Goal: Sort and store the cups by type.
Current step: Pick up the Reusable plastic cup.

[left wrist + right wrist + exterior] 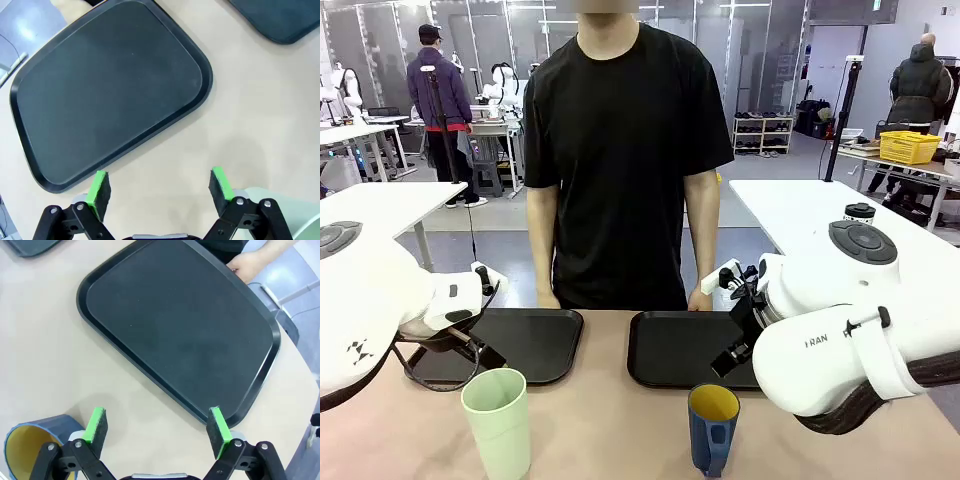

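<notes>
While both cups stand on the bare tabletop (610, 430), nothing is stored yet. Judged start of task; all sorting left to do.

- Two black trays lie side by side toward the person's side: left tray (535, 340), right tray (680, 350). Both bare. Presumably one tray per cup type.
- Mint-green tumbler (498, 420): upright, mouth up, on the robot's side of the left tray, not on it. Tall, pale, no handle, slight flare to the rim. Looks empty.
- Blue mug (712, 428): upright, on the robot's side of the right tray, off it too. Shorter, dark blue outside, yellow inside, handle turned toward the robot. Well apart from the tumbler.
- Left arm's fingers (100, 187): wide apart, holding nothing, above the tabletop by the left tray's edge, tumbler rim just off to one side.
- Right arm's fingers (97, 425): wide apart, holding nothing, over the right tray's near rim, mug just beside one finger, not between them.
- Person stands at the far side, one hand (247, 265) resting at the right tray's far edge.
</notes>
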`<state>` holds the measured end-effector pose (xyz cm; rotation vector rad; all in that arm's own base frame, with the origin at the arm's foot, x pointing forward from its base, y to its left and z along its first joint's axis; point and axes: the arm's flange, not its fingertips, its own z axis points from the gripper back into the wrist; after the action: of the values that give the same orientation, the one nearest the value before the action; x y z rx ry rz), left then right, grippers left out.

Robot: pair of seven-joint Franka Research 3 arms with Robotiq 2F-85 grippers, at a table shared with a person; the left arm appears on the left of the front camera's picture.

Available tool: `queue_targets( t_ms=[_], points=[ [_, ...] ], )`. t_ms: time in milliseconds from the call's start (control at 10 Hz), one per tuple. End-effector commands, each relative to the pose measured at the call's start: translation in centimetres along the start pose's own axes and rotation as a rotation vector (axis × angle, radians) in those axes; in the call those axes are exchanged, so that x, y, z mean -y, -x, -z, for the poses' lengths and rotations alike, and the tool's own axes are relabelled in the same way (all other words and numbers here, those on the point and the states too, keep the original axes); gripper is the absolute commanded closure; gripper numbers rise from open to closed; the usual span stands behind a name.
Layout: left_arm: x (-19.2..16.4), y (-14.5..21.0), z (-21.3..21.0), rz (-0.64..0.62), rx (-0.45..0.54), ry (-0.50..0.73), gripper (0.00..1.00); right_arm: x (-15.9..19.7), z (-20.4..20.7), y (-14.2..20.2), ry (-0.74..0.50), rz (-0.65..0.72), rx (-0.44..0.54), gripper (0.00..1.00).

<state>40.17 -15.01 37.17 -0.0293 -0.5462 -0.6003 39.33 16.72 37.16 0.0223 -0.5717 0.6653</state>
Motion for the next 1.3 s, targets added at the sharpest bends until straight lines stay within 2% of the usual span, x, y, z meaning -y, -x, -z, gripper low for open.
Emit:
queue_targets(
  t_ms=[0, 1200],
  points=[
    [0.03, -0.01, 0.0, 0.001, 0.0, 0.0, 0.0, 0.0, 0.0, 0.0, 0.0, 0.0, 0.0, 0.0],
    [0.03, -0.01, 0.0, 0.001, 0.0, 0.0, 0.0, 0.0, 0.0, 0.0, 0.0, 0.0, 0.0, 0.0]
  ],
)
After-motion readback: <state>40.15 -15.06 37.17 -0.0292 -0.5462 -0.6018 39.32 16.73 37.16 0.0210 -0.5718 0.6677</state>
